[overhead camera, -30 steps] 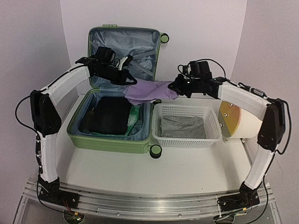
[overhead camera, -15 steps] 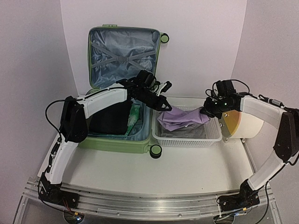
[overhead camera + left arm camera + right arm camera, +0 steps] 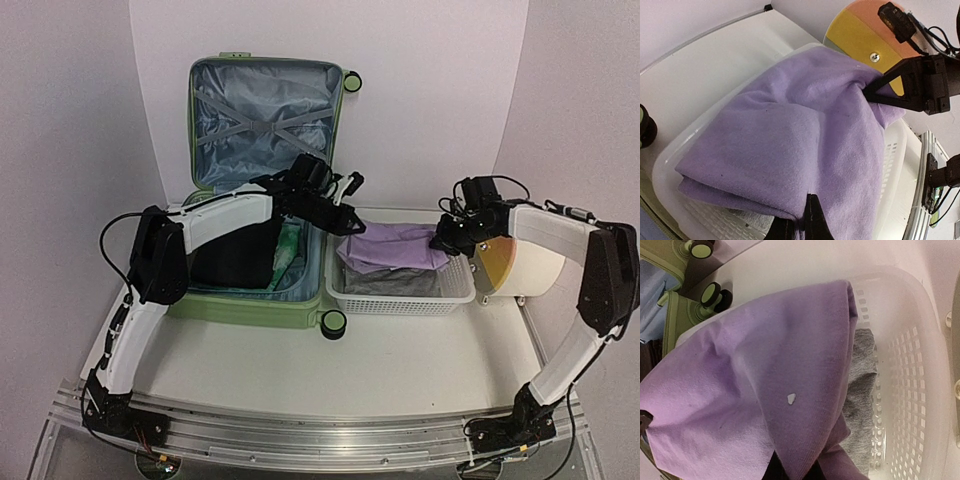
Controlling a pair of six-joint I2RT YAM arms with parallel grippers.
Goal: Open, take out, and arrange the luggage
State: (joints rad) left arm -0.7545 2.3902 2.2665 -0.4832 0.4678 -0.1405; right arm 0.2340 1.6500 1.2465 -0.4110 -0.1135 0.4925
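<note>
The light-green luggage (image 3: 240, 308) lies open at the left, its lid (image 3: 262, 110) standing against the back wall. A black garment (image 3: 235, 262) and a green item (image 3: 287, 250) lie in its base. A purple cloth (image 3: 390, 245) (image 3: 790, 140) (image 3: 765, 385) stretches across the white mesh basket (image 3: 400, 300), over a grey cloth (image 3: 385, 282) (image 3: 862, 375). My left gripper (image 3: 345, 228) (image 3: 802, 220) is shut on the cloth's left end. At the basket's right side my right gripper (image 3: 442, 243) (image 3: 795, 472) is shut on the other end.
A cream cylinder (image 3: 520, 265) with a yellow and orange face (image 3: 855, 30) stands right of the basket, close behind my right arm. A luggage wheel (image 3: 333, 323) juts out between the luggage and the basket. White walls close in the back and sides.
Both grippers carried the purple cloth rightward from above the luggage down onto the basket. In the last half second the cloth has settled flatter across it.
</note>
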